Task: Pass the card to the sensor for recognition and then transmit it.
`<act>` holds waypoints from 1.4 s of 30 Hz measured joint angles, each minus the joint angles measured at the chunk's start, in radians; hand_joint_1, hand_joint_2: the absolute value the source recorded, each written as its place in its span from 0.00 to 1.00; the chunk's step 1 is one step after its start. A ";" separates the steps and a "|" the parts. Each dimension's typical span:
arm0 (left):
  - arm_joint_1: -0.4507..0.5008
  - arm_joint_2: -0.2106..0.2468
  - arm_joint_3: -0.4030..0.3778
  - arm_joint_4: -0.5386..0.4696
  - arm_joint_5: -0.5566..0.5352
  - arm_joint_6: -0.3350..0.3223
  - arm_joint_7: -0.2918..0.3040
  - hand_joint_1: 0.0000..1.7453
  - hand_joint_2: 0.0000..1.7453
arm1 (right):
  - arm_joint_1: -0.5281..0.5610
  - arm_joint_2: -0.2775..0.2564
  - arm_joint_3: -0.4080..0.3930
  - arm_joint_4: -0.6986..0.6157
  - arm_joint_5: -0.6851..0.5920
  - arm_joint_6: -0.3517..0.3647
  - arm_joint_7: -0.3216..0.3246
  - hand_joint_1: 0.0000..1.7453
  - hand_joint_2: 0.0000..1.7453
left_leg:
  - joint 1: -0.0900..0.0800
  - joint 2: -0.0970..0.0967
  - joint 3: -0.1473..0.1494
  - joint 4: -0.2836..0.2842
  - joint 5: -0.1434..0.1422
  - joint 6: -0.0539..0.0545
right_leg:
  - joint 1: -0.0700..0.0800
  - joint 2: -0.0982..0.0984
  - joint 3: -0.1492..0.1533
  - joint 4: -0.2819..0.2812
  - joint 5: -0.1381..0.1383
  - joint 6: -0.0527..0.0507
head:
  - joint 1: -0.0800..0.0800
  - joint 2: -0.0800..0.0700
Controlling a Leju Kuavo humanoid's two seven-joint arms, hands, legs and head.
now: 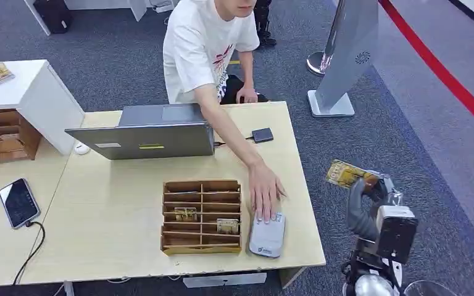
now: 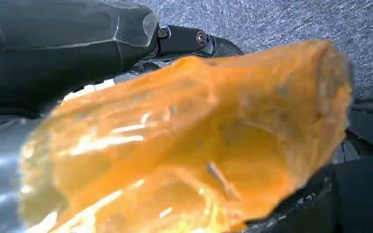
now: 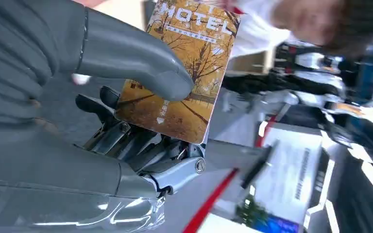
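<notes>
The grey thumb (image 3: 141, 65) and dark fingers (image 3: 126, 141) of the right hand (image 3: 102, 111) pinch a yellow hotel card with autumn trees (image 3: 184, 73), off the wooden table's (image 1: 117, 209) right side. A person's hand (image 1: 264, 188) touches the grey card sensor box (image 1: 266, 234). I cannot tell how the left hand's fingers are.

A large, blurred orange translucent mass (image 2: 194, 145) with glossy highlights lies close to the lens, stretching across most of the left wrist view; what it is cannot be told. Behind it, a dark grey smooth cover (image 2: 63, 43) of the left hand comes in from the picture's left edge, and from it run darker fingers (image 2: 189, 41) with small round screws at their links. Past them lies grey-blue speckled carpet floor (image 2: 291, 22). Whether the fingers hold anything cannot be told.
</notes>
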 joint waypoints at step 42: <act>-0.002 -0.004 0.018 0.000 -0.026 -0.008 -0.018 0.00 0.00 | -0.065 -0.047 0.216 -0.114 -0.004 0.127 0.001 1.00 1.00 | 0.000 0.000 0.000 0.000 0.000 0.000 | 0.000 0.000 0.000 0.000 0.000 0.000 | 0.000 0.000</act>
